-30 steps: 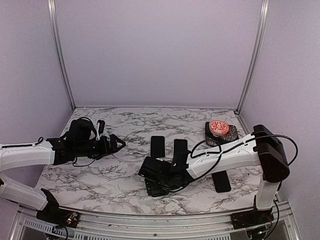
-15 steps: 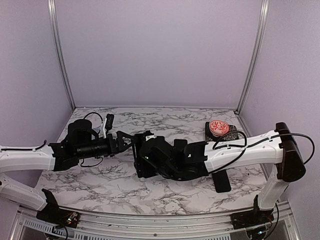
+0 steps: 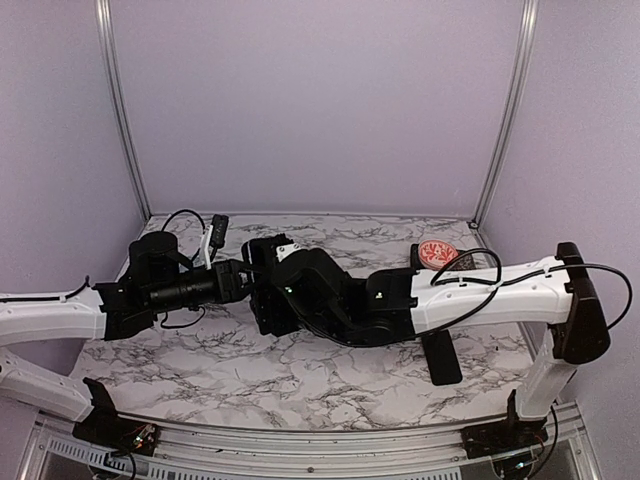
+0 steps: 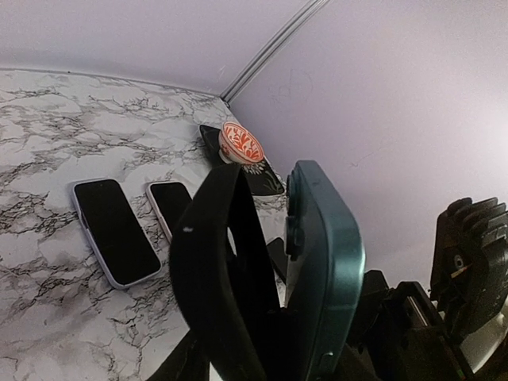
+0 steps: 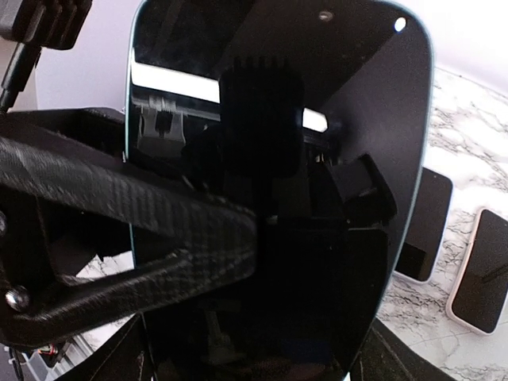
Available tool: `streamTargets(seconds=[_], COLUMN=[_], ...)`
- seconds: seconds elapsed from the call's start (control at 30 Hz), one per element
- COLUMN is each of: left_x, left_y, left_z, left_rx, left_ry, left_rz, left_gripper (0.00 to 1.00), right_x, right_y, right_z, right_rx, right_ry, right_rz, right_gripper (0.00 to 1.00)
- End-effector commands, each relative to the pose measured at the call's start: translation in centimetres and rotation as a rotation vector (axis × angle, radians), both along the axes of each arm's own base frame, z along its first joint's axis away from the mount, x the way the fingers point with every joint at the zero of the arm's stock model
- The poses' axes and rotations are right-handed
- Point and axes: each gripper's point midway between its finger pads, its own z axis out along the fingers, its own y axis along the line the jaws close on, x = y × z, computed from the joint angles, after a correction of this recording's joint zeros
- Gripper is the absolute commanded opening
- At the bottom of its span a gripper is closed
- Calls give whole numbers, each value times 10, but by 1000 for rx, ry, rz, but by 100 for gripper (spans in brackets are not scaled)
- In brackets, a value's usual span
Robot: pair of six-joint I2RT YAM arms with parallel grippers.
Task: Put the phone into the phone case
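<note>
My right gripper is shut on the phone, a teal-edged slab with a black glass face, and holds it upright above the table's left middle. My left gripper has come in from the left and straddles the phone, which shows edge-on. The jaws are partly drawn in. A slit of light shows between the left finger and the phone's back. The other finger lies across the screen in the right wrist view. From above, both grippers meet. I cannot tell which flat piece is the phone case.
Two flat phone-shaped pieces lie side by side on the marble table. A black flat piece lies at the front right. A red patterned round thing sits on a dark base at the back right.
The right arm has lifted the phone off the table's front and swung it up and left. The left gripper has moved right to meet it, and its jaws have narrowed around the phone.
</note>
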Motion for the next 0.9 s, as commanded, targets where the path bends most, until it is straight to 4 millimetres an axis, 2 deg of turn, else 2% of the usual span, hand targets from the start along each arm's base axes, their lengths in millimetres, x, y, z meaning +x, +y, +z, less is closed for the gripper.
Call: streamTargets(seconds=[0.0,0.07,0.1,0.17,0.23,0.27,0.3,0.33,0.37,0.4,0.47,0.53,0.7,0.8,0.87], left_x=[0,-1,-2,-4,-8,-9,-10,-11,-12,-14,-21,-35,-84,-101,-106], left_y=[-11,-11,-10,-9,-7,-5,-4,-3,-2,-2,-1,0,3,6,6], left_z=[14,17,20,23,29,33,36,41,47,54,70,92,147,162,166], left_rx=[-8,-12,-13,-12,-13,-9,-2,5,13,18,21,3,-94,-126,-135], left_ry=[-57,-68,-78,-98,-132,-155,-175,-199,-226,-254,-320,-403,-592,-642,-653], left_rz=[-27,-28,-30,-37,-45,-47,-49,-52,-58,-68,-100,-160,-346,-399,-414], left_gripper=[27,4,0,0,0,0,0,0,0,0,0,0,0,0,0], right_x=[5,4,4,2,1,0,-2,-4,-7,-10,-17,-34,-78,-96,-98], right_y=[20,22,22,20,16,14,13,12,10,7,-4,-11,-29,-31,-28], right_z=[59,57,58,59,60,60,60,60,59,55,53,60,101,119,126], right_rx=[111,108,112,121,122,118,114,107,94,71,29,39,207,299,328], right_ry=[-85,-82,-82,-83,-93,-99,-103,-108,-115,-116,-133,-142,-255,-348,-375], right_rz=[5,13,16,23,29,43,64,92,123,155,224,377,687,786,801], right_gripper=[17,17,17,19,26,38,55,77,94,98,99,99,99,97,91])
